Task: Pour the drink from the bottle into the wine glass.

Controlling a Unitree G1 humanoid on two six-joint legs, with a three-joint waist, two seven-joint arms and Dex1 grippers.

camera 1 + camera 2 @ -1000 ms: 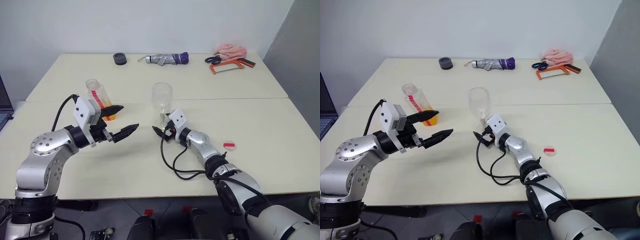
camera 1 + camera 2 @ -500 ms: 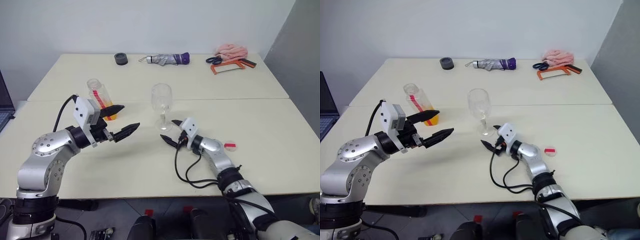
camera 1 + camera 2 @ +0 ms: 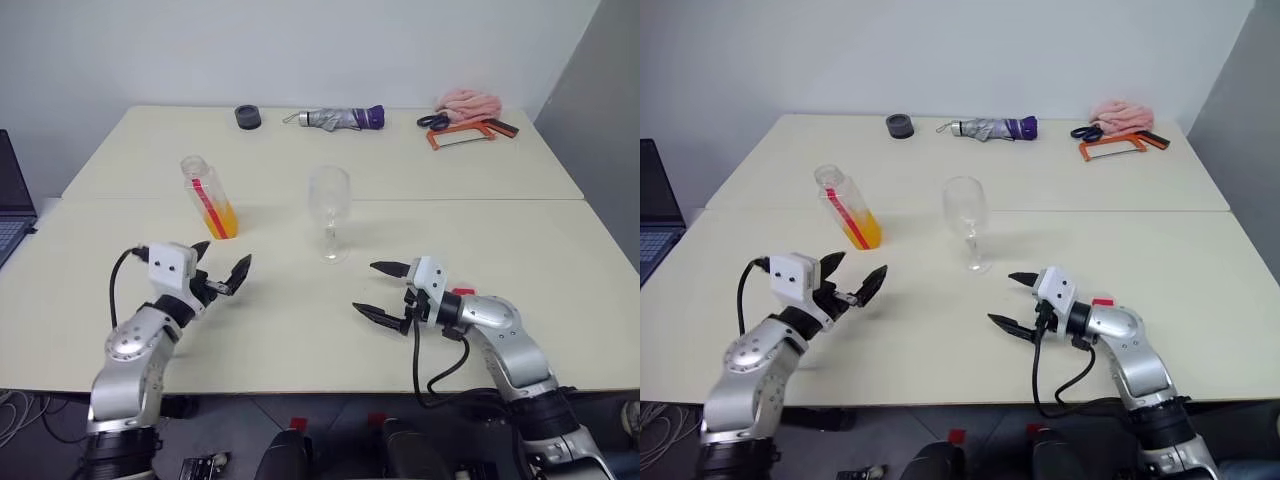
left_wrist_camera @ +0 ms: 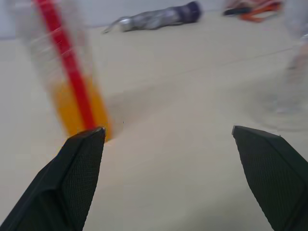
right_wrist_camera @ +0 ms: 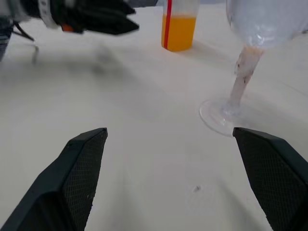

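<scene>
- Head views: bottle (image 3: 206, 195) uncapped, clear plastic, red strip, orange drink (image 3: 222, 219) low inside; stands left of middle on the matte cream surface (image 3: 300, 340). Wine glass (image 3: 330, 212) near centre, thin stem, empty.
- Left claw (image 3: 222, 272) and right claw (image 3: 383, 290) released, holding nothing, over the table's front half.
- Left wrist view: bottle top cut off, glass blurred.
- Right wrist view: glass bowl cropped, foot (image 5: 222, 114) round.

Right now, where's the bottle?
In the left eye view the bottle stands uncapped on the table's left half, left of the wine glass and beyond the open left gripper.
</scene>
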